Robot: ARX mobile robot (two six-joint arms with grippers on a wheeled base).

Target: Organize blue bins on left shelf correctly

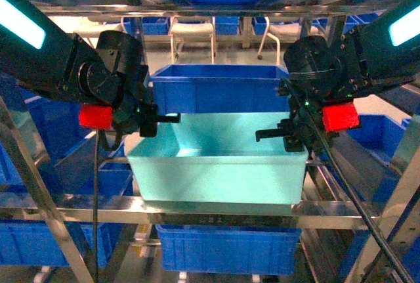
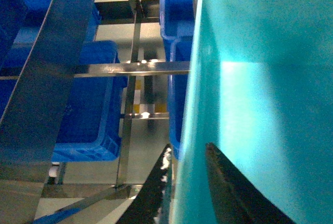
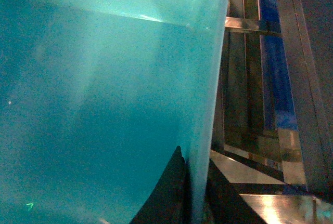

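Two grippers hold one turquoise bin (image 1: 220, 168) at mid height of the steel shelf (image 1: 197, 216), one at each short end. Left gripper (image 1: 152, 120) clamped over the bin's left wall: the left wrist view shows one dark finger (image 2: 237, 193) inside the tub and the other outside, with the rim (image 2: 183, 146) running between them. Right gripper (image 1: 283, 133) clenched the same way on the right wall; the right wrist view shows both fingertips pressed against either face of the thin turquoise wall (image 3: 200, 130). Bin sits level, open top up, interior bare. Its base lies just above the front horizontal rail of the shelf; whether it touches the rail I cannot tell. Directly behind it a darker blue bin (image 1: 220, 86) stands on the same tier, close to the turquoise tub's rear edge. Another dark blue bin (image 1: 226, 250) sits on the tier below, under the turquoise one. More dark blue bins (image 1: 39, 240) fill the rack to the left and right. Red blocks (image 1: 97, 116) mark both wrists.
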